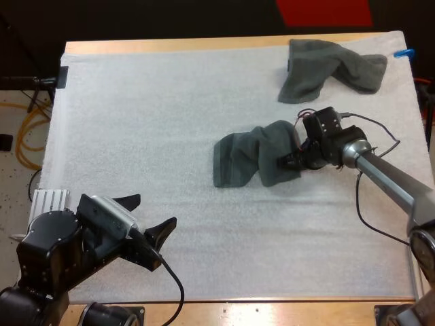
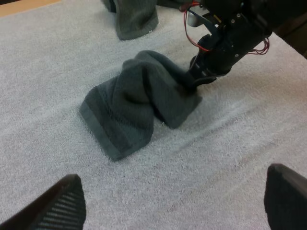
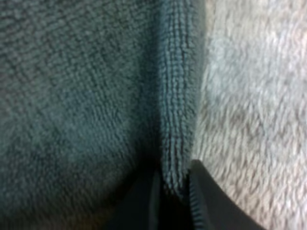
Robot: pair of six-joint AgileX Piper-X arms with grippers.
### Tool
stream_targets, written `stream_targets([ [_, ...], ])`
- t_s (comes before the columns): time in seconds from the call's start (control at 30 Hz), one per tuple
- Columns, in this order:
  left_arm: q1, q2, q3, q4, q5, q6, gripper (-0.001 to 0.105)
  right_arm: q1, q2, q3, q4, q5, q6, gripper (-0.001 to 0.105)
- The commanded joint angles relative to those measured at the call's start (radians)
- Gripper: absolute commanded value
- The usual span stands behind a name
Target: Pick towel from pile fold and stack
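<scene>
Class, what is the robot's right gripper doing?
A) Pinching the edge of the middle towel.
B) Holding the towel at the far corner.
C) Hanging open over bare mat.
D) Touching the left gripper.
A: the right gripper clamps the hem of the middle towel from both sides.

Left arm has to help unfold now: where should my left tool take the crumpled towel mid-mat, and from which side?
Take the crumpled towel by its hemmed end farthest from the right tool, which is shut on the opposite edge. That hem lies flat and exposed on the mat, facing the open left tool, so probably come in low from the near left side.
</scene>
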Motion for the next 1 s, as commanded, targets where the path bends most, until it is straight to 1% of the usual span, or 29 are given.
stream_targets([
  [0.0, -0.005, -0.005, 0.001, -0.004, 0.003, -0.009, 0.074, -0.003, -0.032, -0.002, 0.01, -0.01, -0.015, 0.0],
  [0.07, -0.005, -0.005, 0.001, -0.004, 0.003, -0.009, 0.074, -0.003, -0.096, -0.002, 0.003, 0.004, -0.037, 0.0],
  [0.3, -0.005, -0.005, 0.001, -0.004, 0.003, -0.009, 0.074, -0.003, -0.308, -0.002, 0.001, 0.1, -0.106, 0.0],
  [0.43, -0.005, -0.005, 0.001, -0.004, 0.003, -0.009, 0.074, -0.003, -0.446, -0.002, 0.001, 0.193, -0.14, 0.0],
  [0.5, -0.005, -0.005, 0.001, -0.004, 0.003, -0.009, 0.074, -0.003, -0.504, -0.002, 0.001, 0.26, -0.177, 0.0],
  [0.57, -0.005, -0.005, 0.001, -0.004, 0.003, -0.009, 0.074, -0.003, -0.573, -0.002, 0.001, 0.378, -0.252, 0.0],
  [0.6, -0.005, -0.005, 0.001, -0.004, 0.003, -0.009, 0.074, -0.003, -0.585, -0.002, 0.001, 0.403, -0.27, 0.0],
  [0.67, -0.005, -0.005, 0.001, -0.004, 0.003, -0.007, 0.074, -0.003, -0.636, -0.008, 0.001, 0.518, -0.374, 0.0],
  [0.77, -0.005, -0.005, 0.001, -0.004, 0.003, -0.003, 0.074, -0.003, -0.693, -0.023, 0.001, 0.622, -0.479, 0.0],
  [0.83, -0.005, -0.005, 0.001, -0.004, 0.003, -0.002, 0.074, -0.003, -0.721, -0.034, 0.001, 0.644, -0.501, 0.0],
  [0.9, -0.005, -0.005, 0.001, -0.004, 0.003, -0.002, 0.074, -0.003, -0.744, -0.043, 0.001, 0.645, -0.501, 0.0],
  [0.97, -0.005, -0.005, 0.001, -0.004, 0.003, -0.002, 0.074, -0.003, -0.767, -0.045, 0.01, 0.641, -0.466, 0.0],
])
